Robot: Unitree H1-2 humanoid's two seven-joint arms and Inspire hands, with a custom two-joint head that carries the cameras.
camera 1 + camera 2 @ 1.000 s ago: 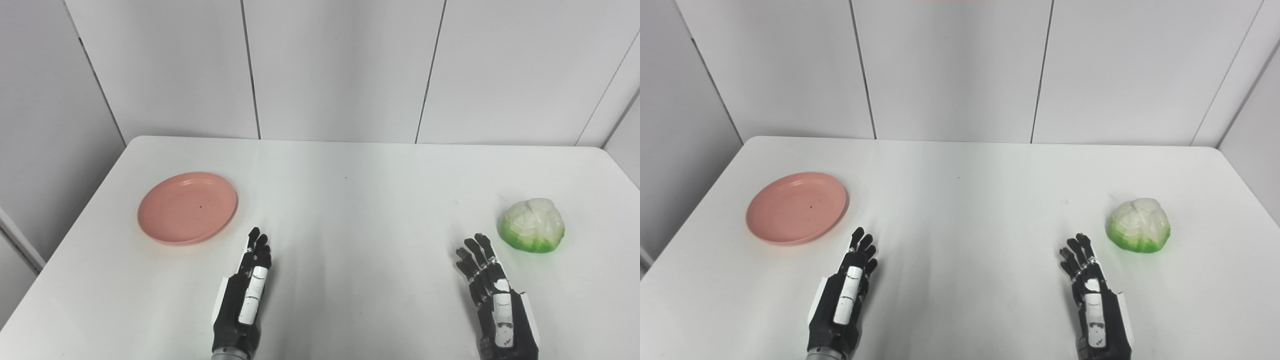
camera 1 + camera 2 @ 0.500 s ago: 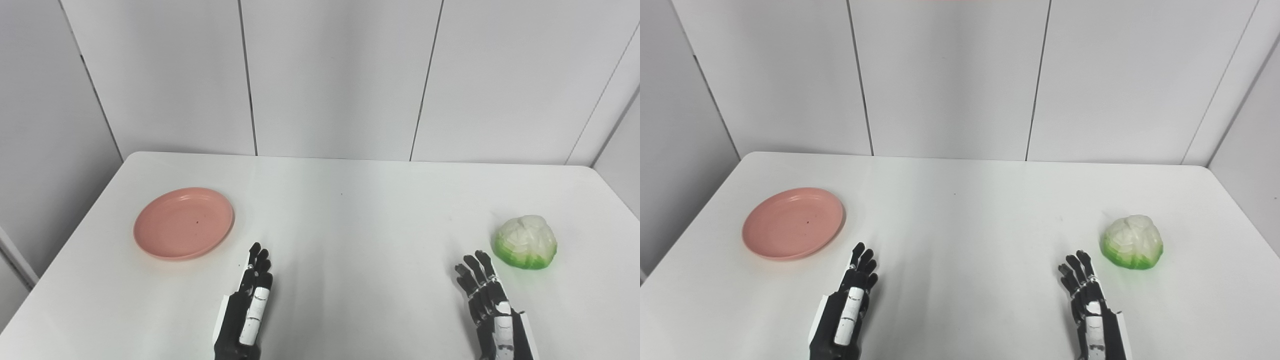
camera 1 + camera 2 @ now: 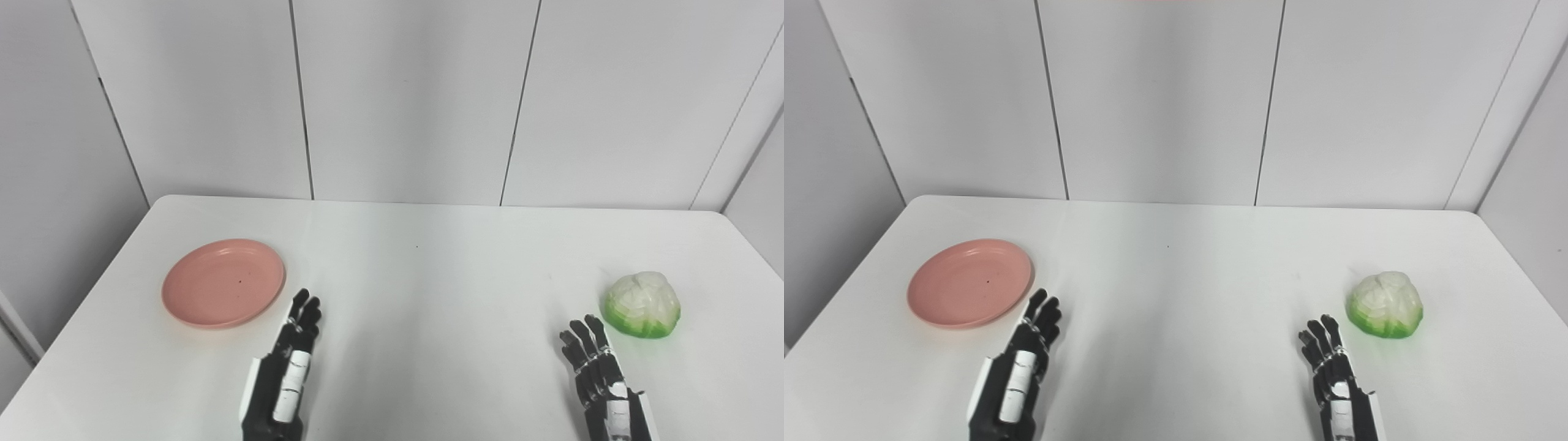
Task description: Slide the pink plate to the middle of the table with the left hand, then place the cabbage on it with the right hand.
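A pink plate lies flat on the left side of the white table, with nothing on it. My left hand is open just right of and nearer than the plate, its fingers stretched toward the plate's near right rim without touching it. A cabbage, white on top and green at the base, sits on the right side of the table. My right hand is open, nearer than the cabbage and a little to its left, with a gap between its fingers and the cabbage.
Grey wall panels stand right behind the table's far edge. The table's left edge runs close by the plate, and its right edge lies a short way beyond the cabbage.
The camera has tilted up, so the whole scene sits lower in the picture. My left hand has risen a little. The plate and cabbage have stayed put.
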